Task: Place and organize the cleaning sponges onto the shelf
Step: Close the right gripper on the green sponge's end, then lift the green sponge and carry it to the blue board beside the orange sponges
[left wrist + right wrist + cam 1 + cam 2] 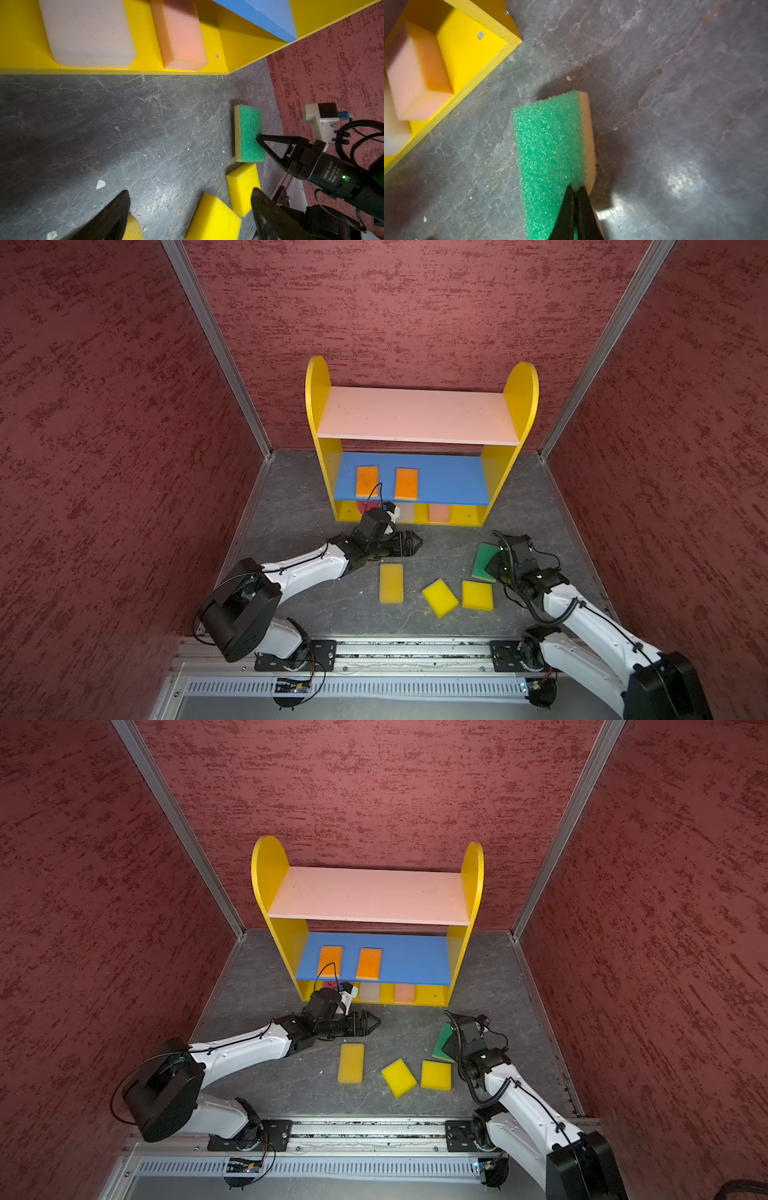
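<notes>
The shelf [318, 381] [270, 861] stands at the back. Two orange sponges [367, 481] [406, 483] lie on its blue board. On its yellow base lie an off-white sponge [87, 33], a peach one [179, 35] and a red-pink one [368, 506], which is partly hidden. Three yellow sponges [391, 583] [440, 597] [477, 595] lie on the floor. My right gripper [575, 187] is shut, pinching the near end of the green-topped sponge [550, 141] [484, 558], which sits tilted. My left gripper [417, 541] [190, 190] hangs open over bare floor before the shelf, with nothing in it.
The floor [316, 605] is dark grey stone, closed in by red textured walls [104, 448] on three sides. An aluminium rail [415, 649] carrying both arm bases runs along the front. The pink top board [415, 414] carries nothing.
</notes>
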Available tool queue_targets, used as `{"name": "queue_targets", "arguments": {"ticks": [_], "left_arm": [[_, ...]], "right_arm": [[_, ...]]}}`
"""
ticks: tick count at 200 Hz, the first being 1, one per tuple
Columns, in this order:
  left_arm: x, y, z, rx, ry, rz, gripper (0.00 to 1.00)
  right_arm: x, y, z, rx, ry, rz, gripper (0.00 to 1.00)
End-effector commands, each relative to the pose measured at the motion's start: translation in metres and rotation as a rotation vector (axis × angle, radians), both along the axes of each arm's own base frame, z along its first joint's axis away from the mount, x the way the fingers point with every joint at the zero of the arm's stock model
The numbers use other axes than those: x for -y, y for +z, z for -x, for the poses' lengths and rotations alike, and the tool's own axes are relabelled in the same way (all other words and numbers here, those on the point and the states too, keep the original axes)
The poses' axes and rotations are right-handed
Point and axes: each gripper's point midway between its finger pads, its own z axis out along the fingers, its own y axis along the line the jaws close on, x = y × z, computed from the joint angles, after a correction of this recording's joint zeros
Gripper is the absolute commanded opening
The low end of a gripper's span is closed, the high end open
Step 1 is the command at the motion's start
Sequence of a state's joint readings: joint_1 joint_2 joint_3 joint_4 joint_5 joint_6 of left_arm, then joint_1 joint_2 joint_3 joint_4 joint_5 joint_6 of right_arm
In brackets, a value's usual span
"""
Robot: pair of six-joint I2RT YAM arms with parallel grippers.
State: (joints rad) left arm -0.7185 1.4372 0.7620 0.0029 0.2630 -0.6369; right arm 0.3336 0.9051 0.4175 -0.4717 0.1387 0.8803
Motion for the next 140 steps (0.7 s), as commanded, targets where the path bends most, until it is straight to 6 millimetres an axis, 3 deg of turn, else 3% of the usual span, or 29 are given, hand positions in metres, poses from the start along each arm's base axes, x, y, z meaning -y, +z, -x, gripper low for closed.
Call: {"name": "queue_targets", "arguments": {"ticks": [1, 45, 108, 140], "left_arm": [[0.006, 0.020, -0.006, 0.048, -0.010, 0.018, 0.91], [0.011, 0.025, -0.009, 0.054, -0.013, 0.032, 0.91], [0.011, 0.035, -0.012, 0.076, -0.007, 0.029, 0.90], [0.001, 0.048, -0.017, 0.115, 0.037, 0.011, 0.90]], "right_arm": [[-0.001, 0.022, -0.003, 0.042, 0.027, 0.000, 0.00], [-0.017, 0.063, -0.012, 0.173, 0.133, -0.040, 0.00], [-0.022, 0.092, -0.011, 0.206, 0.196, -0.019, 0.00], [-0.036, 0.127, -0.022, 0.274, 0.236, -0.011, 0.00]]}}
